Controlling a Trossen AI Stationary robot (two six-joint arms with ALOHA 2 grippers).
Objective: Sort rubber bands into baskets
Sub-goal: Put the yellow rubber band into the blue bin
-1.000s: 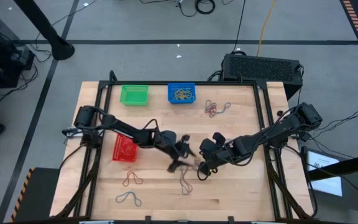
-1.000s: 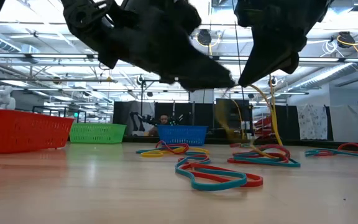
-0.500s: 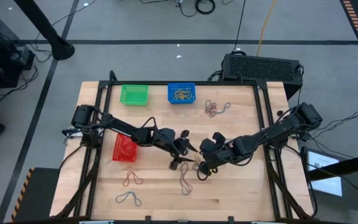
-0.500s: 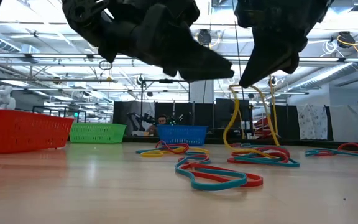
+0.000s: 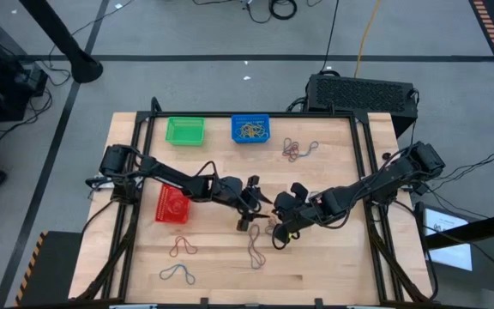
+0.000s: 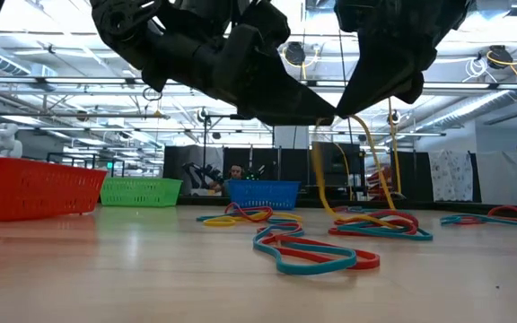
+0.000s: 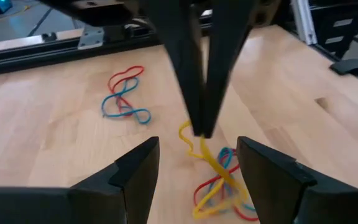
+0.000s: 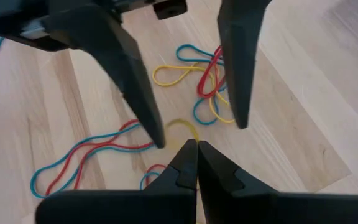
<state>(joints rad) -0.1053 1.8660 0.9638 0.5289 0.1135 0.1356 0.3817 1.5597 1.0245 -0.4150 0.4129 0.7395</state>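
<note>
A yellow rubber band (image 7: 211, 160) hangs from my right gripper (image 8: 191, 146), which is shut on it above a pile of red, blue and yellow rubber bands (image 5: 256, 245) at the table's middle. My left gripper (image 7: 197, 144) is open. Its two fingers stand on either side of the right gripper's tip and the band, and I see them touch nothing. The red basket (image 5: 171, 204) stands left of the arms. The green basket (image 5: 185, 130) and the blue basket (image 5: 251, 129), which holds yellow bands, stand at the far edge. My right gripper pinches the yellow band's upper end (image 7: 191, 132) between its two shut fingertips, slanting down from the table's right. The band hangs slack below the tips, and its lower end (image 6: 366, 218) lies on the pile on the table.
More rubber bands lie loose: a clump (image 5: 298, 150) at the far right, one (image 5: 183, 247) near the red basket and one (image 5: 177, 273) by the near edge. A black box (image 5: 363, 93) sits behind the table's far right corner.
My left gripper has swung a little at the wrist toward the right gripper's tip and has stayed open. The hanging yellow band has swayed and changed shape below the right gripper; its lower end has stayed on the pile.
</note>
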